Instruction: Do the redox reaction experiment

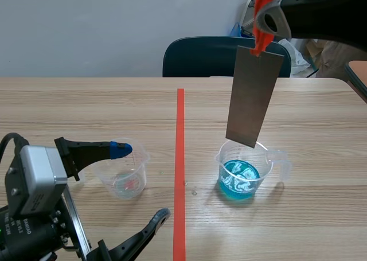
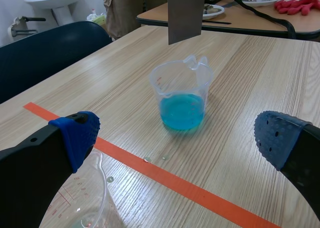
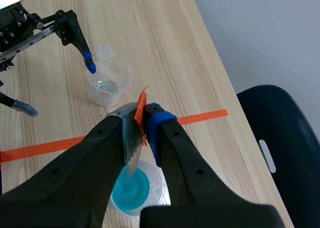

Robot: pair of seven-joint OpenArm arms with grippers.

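Wooden table (image 1: 86, 106) holds a blue-liquid beaker (image 1: 243, 178) below the metal plate (image 1: 255, 94) hanging from a red clip pinched between the fingers of the right gripper (image 3: 142, 122), while the left gripper (image 2: 177, 140) gapes beside a clear beaker (image 1: 123, 179).

grey plate (image 1: 255, 94), blue liquid (image 1: 241, 180), orange-red tape (image 1: 180, 158)

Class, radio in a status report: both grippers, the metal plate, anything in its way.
Left gripper open by near-empty beaker. Right gripper shut on red clip holding metal plate, hanging above blue-liquid beaker, not dipped. Nothing between them.
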